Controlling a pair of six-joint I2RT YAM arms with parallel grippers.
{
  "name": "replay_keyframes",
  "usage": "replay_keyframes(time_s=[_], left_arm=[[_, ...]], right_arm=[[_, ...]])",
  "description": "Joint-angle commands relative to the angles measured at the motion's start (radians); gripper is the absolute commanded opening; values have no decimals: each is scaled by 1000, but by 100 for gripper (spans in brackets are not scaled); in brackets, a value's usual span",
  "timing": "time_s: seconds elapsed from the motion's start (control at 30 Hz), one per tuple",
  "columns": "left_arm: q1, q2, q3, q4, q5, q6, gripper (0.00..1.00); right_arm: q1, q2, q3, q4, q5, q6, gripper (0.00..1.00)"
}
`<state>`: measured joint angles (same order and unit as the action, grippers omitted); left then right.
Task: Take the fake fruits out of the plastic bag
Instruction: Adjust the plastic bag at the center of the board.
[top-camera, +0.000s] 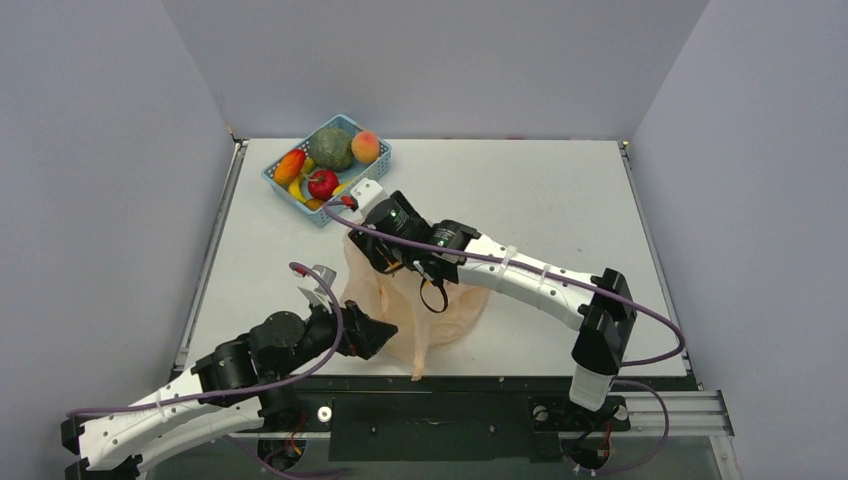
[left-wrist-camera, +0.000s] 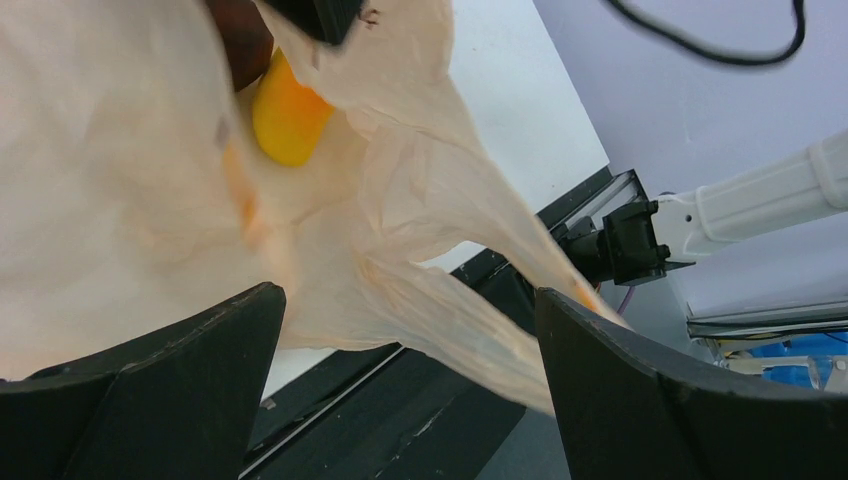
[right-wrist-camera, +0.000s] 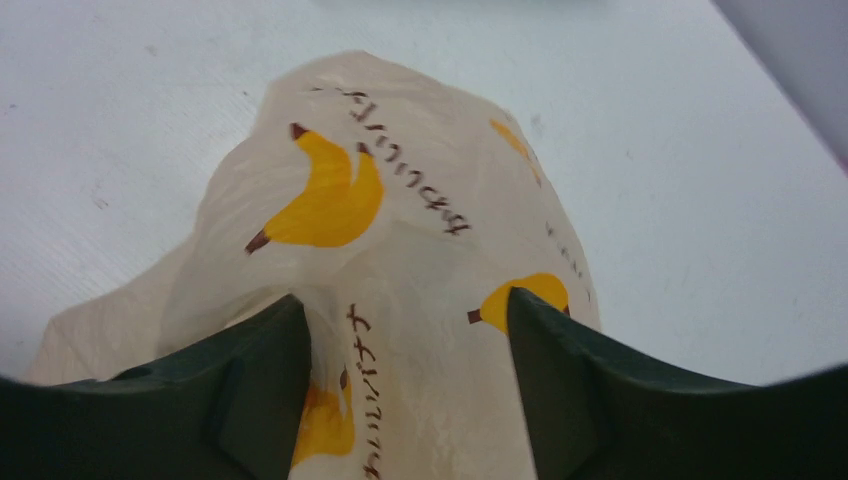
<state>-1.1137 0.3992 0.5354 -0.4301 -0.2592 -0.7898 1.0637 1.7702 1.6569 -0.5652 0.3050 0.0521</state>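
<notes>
The plastic bag, pale orange with banana prints, lies crumpled near the table's front, with one end hanging over the edge. My right gripper is at the bag's far-left top. In the right wrist view the right gripper is open, its jaws astride the bag. My left gripper is at the bag's near-left side. In its own view the left gripper is open, with a stretched fold of the bag running between the fingers. A yellow-orange fake fruit and a dark maroon one show uncovered in the bag's open mouth.
A blue mesh basket at the back left holds a big green ball, a red apple and other fruit, close behind my right wrist. The table's front edge and black rail lie just below the bag.
</notes>
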Motion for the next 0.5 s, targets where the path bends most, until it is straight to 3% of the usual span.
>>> replay_keyframes(time_s=[0.0,0.07,0.23,0.47], left_arm=[[-5,-9,54,84,-1,29,96],[-5,-22,78,58,-13,49,96],[-5,-66,149,-24,-57,70,97],[-5,-49,168,-36,-27,43,97]], right_arm=[[99,-176,-109,-181,238,261,75],[126,-243,-147,-231,265,347,82],[217,-379,-255,-262,284,543,85],[306,-382,-325,-337,472,726,86]])
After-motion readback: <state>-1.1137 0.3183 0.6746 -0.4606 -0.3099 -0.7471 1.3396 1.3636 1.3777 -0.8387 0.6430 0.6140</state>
